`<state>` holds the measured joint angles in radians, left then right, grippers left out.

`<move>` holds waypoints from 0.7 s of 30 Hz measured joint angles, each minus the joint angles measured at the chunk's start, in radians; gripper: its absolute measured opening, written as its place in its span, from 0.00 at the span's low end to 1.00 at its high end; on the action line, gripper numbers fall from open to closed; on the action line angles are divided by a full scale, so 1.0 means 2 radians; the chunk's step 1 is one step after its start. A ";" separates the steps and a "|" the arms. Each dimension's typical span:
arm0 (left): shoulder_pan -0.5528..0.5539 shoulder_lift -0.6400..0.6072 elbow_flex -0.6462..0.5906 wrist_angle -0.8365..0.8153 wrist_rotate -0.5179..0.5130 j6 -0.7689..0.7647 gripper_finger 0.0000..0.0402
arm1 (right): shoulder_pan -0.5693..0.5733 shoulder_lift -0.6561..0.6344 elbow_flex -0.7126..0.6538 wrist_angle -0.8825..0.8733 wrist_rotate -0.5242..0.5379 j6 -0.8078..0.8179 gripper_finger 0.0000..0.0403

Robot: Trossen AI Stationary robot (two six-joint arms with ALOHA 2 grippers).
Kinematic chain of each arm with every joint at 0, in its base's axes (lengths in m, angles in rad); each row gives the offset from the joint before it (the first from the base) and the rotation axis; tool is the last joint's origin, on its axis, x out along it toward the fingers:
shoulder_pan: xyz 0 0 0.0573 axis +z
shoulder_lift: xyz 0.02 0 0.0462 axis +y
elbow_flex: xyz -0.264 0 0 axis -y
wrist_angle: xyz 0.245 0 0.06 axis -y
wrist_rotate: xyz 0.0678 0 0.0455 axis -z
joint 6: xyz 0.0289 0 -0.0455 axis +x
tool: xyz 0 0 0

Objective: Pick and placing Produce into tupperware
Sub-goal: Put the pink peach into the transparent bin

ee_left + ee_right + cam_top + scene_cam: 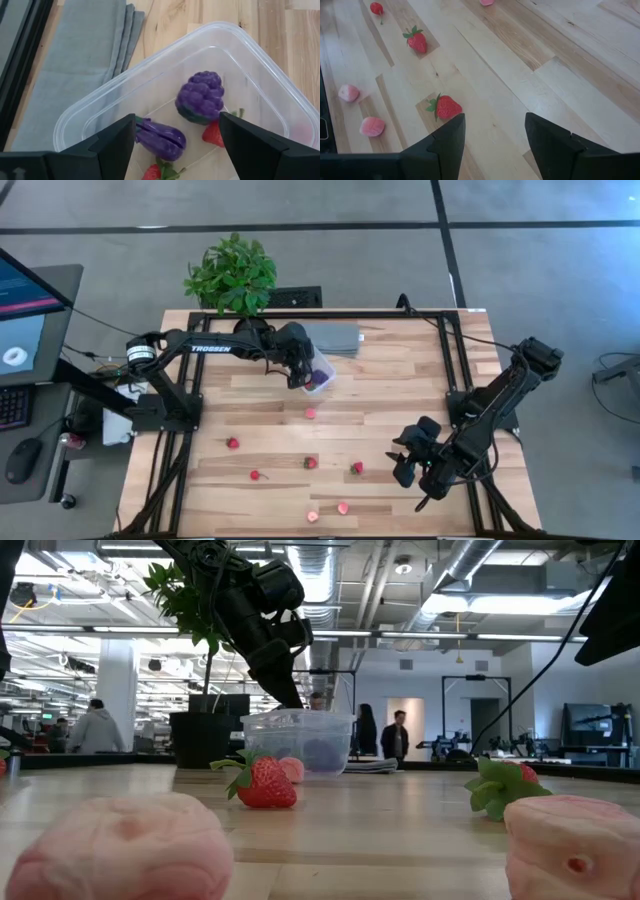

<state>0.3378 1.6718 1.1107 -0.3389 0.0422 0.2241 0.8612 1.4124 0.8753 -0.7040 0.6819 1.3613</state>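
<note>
The clear tupperware (pixel 322 376) stands at the table's far middle. In the left wrist view it (pixel 150 65) holds a purple berry cluster (pixel 201 96), a purple eggplant-like piece (pixel 161 139) and two red strawberries (pixel 214 134). My left gripper (pixel 177 120) hangs open just above the box (pixel 298 740), with nothing between its fingers. My right gripper (pixel 495 120) stands open above the table's near right (pixel 405 463), and a strawberry (pixel 446 106) lies ahead of it. Red and pink pieces (pixel 310 463) lie scattered on the near half of the table.
A folded grey cloth (pixel 335 338) lies right behind the box, and a potted plant (pixel 232 275) stands at the far left edge. Two pink pieces (pixel 343 507) lie near the front edge. Bare wood lies right of the box. People stand in the room beyond.
</note>
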 joint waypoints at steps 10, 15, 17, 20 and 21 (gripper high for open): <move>0.000 0.000 0.000 -0.022 0.008 -0.001 0.69 | 0.000 0.000 0.000 0.000 0.000 0.000 0.57; 0.000 0.000 0.000 -0.044 0.014 -0.006 0.69 | 0.000 0.000 0.000 -0.005 0.000 0.000 0.57; 0.000 -0.002 0.001 -0.054 0.015 -0.011 0.69 | 0.000 0.000 0.000 -0.008 0.000 0.000 0.57; 0.000 -0.002 0.013 -0.074 0.027 -0.015 0.69 | 0.000 0.000 0.000 -0.011 0.000 0.000 0.57; -0.001 -0.002 0.019 -0.083 0.031 -0.014 0.69 | 0.000 0.000 0.000 -0.011 0.000 0.000 0.57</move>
<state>0.3366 1.6680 1.1487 -0.5056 0.1038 0.1951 0.8612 1.4128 0.8749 -0.7268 0.6819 1.3613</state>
